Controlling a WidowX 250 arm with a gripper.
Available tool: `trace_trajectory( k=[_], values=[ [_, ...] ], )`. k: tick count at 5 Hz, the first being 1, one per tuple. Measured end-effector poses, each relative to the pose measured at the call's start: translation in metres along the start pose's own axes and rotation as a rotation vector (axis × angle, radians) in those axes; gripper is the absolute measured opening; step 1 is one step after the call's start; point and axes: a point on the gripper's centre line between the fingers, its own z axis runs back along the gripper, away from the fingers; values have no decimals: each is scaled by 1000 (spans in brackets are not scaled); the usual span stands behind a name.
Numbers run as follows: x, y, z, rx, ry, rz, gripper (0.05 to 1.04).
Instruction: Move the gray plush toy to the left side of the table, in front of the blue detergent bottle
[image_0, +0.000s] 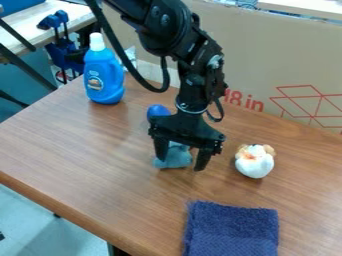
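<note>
Camera view: the gripper (181, 163) has its fingers (202, 158) wide astride the grey-blue thing (176, 156), apparently lining up a grasp. Gripping calls for centring, then closing.

You are in what looks like a robotics lab or workshop. Your black robot arm (197, 60) hangs over a wood-grain table (80, 150), with a cardboard panel (267, 60) standing along its far edge. Beyond the table's upper-left corner you have blue clamps (60, 61) beside a pale workbench (37, 17); hard blue-grey flooring (40, 215) lies below its lower-left edge.
</note>
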Motion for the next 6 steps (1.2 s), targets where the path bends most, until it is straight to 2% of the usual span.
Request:
trace_trajectory(
  k=[2,3,4,5,6],
  values=[
    [1,9,-8,-40,5,52,969],
    [1,10,-9,-27,-4,76,718],
    [-1,9,-10,-15,-9,88,575],
    [-9,5,-5,0,0,98,514],
    [-8,-1,-5,-15,-17,96,499]
  ],
)
